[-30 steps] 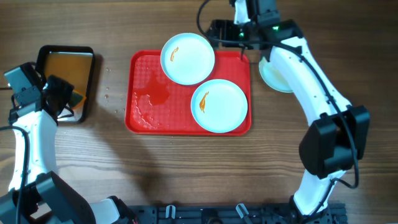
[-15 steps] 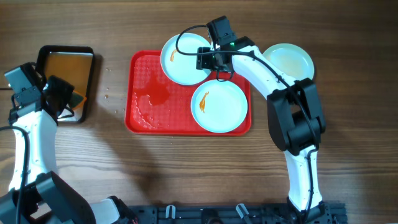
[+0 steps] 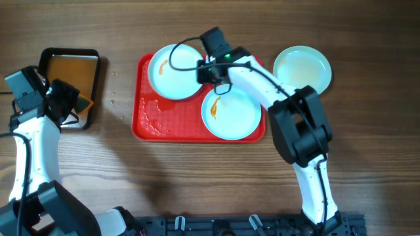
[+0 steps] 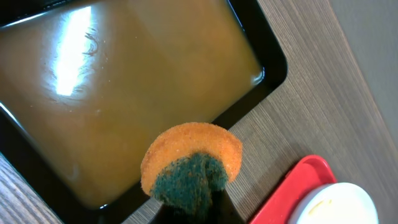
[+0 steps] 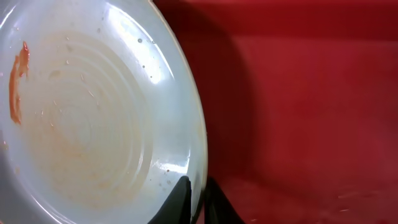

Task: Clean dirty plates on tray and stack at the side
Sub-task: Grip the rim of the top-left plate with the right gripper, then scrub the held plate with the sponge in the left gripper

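Note:
The red tray [image 3: 141,124] holds two white plates. My right gripper [image 3: 209,71] is shut on the right rim of the back-left plate [image 3: 172,72]. In the right wrist view the fingers pinch that rim [image 5: 198,190]; the plate [image 5: 93,118] has an orange smear at its left, with the tray [image 5: 298,93] beneath. The front plate [image 3: 236,115] also carries an orange smear. A third plate [image 3: 302,67] lies on the table right of the tray. My left gripper [image 3: 73,106] is shut on an orange-and-green sponge [image 4: 189,162] above the pan.
A black pan [image 3: 69,51] of brownish water sits at the left; its rim [image 4: 273,68] shows in the left wrist view. Wet smears mark the tray's left half [image 3: 157,105]. Water drops dot the wood [image 3: 113,98] between pan and tray.
My right arm swung from the back right onto the tray and its jaws closed on the back plate's rim; that plate slid left. The left arm has not moved.

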Available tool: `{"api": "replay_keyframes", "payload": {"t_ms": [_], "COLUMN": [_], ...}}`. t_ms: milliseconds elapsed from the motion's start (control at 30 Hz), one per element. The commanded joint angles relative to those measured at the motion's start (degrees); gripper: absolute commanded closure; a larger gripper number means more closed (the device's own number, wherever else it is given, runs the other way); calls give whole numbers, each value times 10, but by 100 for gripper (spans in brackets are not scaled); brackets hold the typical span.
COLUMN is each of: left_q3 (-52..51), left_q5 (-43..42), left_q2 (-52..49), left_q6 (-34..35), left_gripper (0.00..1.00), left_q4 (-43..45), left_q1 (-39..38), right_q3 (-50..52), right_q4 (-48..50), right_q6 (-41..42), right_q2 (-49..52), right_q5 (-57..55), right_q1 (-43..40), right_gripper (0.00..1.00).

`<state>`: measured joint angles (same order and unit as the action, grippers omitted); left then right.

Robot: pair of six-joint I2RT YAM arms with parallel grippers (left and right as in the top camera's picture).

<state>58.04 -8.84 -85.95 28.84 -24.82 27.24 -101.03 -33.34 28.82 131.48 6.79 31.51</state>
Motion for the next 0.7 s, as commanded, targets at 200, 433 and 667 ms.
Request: {"api": "replay_keyframes", "payload": {"t_ms": [200,433,667], "left_q3": [8,8,8], "left_q5": [-10,-25,-68], "left_q2": [-1,-1,-1], "left_q6": [1,-1,-57], "left_gripper": [96,96,96], "left_q4": [6,6,-30], "left_q1": [2,-24,-130], "right_q3": [-6,-6,-21], "right_q4": [-79,-97,-104], "right_q6": [-32,-89,-120], "right_q2": [14,14,14], "right_q5": [49,58,50], "right_q1": [35,35,33], "right_gripper": [83,96,96]}}
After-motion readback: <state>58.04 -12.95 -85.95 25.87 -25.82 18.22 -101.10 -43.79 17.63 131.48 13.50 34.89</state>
